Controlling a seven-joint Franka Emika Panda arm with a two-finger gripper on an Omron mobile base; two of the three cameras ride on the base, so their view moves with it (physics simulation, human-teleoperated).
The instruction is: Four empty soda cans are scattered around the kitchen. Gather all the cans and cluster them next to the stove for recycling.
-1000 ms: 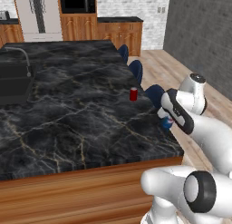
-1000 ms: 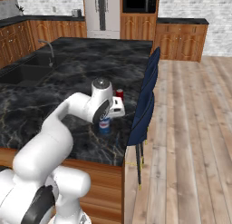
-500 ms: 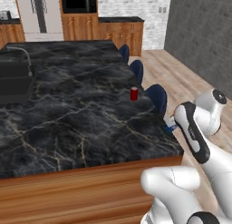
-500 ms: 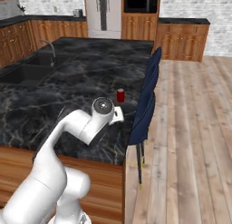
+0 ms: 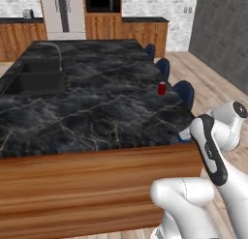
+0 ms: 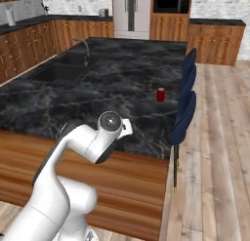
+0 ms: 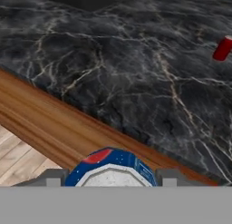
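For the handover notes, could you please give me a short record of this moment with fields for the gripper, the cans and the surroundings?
gripper: shut on the blue can, held off the near edge of the island
blue can: blue and white with a red mark, silver top toward the camera, between the fingers
red can: upright on the dark marble island, near its right edge by the blue chairs
sink: set in the island's far left side, with a faucet
cans at stove: none seen yet

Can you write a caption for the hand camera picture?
Gripper holding a blue soda can above the island's wooden edge, red can standing farther off.
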